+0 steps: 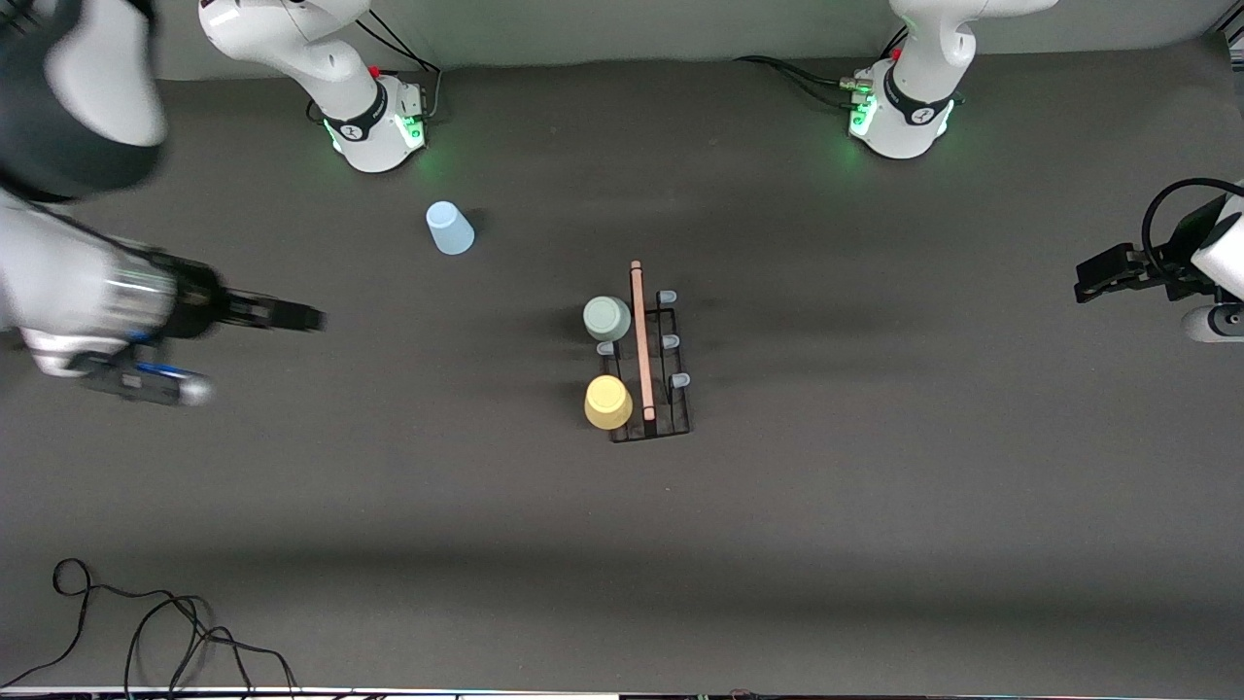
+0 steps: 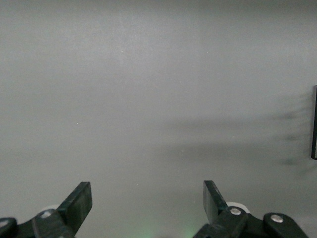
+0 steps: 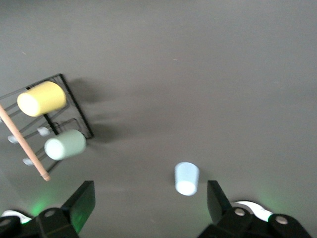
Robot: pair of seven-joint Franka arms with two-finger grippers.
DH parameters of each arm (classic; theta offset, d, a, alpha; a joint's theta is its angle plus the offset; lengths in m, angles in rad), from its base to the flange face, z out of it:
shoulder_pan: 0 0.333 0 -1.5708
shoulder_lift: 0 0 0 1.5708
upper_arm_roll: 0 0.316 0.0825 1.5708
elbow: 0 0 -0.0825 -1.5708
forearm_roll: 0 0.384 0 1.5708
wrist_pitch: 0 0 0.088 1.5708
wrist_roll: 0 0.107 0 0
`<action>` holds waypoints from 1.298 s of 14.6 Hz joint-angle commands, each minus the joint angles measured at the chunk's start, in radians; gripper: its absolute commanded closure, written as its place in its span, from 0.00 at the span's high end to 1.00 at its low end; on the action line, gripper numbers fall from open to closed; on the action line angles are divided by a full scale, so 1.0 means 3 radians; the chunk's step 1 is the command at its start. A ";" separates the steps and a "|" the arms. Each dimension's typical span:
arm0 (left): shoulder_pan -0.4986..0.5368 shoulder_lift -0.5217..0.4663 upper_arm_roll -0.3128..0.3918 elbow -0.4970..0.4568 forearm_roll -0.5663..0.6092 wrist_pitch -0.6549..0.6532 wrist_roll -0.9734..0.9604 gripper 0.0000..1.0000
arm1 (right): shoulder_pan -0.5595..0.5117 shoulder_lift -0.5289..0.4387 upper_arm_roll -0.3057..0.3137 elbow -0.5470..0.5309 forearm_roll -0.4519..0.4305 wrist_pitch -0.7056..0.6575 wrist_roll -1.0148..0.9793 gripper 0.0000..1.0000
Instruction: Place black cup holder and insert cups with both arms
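Two cups (image 1: pixel 607 360) sat pegged on the black cup holder (image 1: pixel 649 362) mid-surface, while I judged my right gripper (image 3: pixel 148 198), fingers wide and empty, was too high to topple the upended blue cup (image 1: pixel 449 228); the left gripper (image 2: pixel 147 198) waited likewise.

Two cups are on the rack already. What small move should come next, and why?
Probably bring the open right gripper toward the blue cup to grasp it. That cup stands alone on the table, while the green cup and yellow cup already sit on the rack. The left gripper waits open.
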 commanded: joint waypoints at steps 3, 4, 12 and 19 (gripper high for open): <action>-0.0030 -0.0047 0.0001 -0.0038 0.0061 0.0108 0.0042 1.00 | -0.0292 -0.0027 0.0038 0.0385 -0.0200 -0.0375 -0.0440 1.00; -0.0030 -0.0047 0.0001 -0.0038 0.0061 0.0108 0.0042 1.00 | -0.0292 -0.0027 0.0043 0.0380 -0.0306 -0.0375 -0.0445 1.00; 0.0006 -0.0072 0.0006 -0.0099 0.0061 0.0215 0.0042 1.00 | -0.0236 -0.0246 0.0074 0.0008 -0.0761 -0.0060 -0.1033 1.00; -0.0020 -0.0072 0.0006 -0.0099 0.0061 0.0215 0.0042 1.00 | -0.0407 -0.0896 0.0312 -0.0975 -0.0906 0.0760 -0.1064 1.00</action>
